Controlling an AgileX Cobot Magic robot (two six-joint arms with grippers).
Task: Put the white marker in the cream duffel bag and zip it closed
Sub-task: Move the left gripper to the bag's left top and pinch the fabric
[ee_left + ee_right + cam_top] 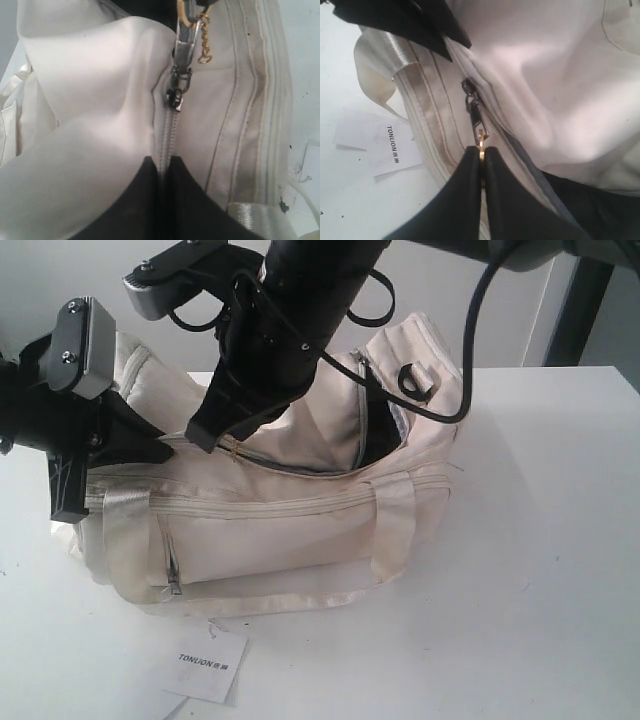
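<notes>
the white marker is nowhere in sight, so it is probably inside the cream duffel bag (pixel 300 530) already. zipping looks barely begun: the right gripper (pixel 481 152) pinches the zipper pull (pixel 476 117), the left gripper (pixel 164 172) clamps the bag's zip seam (pixel 167 135), and the top opening (pixel 372 435) gapes.

There is one cream duffel bag (pixel 290 540) and one white table (pixel 540 560). I count two grippers: the left gripper (pixel 164 172) and the right gripper (pixel 481 150). There are two paper tags (pixel 205 662) on the near side. On the bag I can count one zip pull (pixel 476 117), one small gold chain (pixel 204 50) and one black strap clip (pixel 415 377) at the right end.
</notes>
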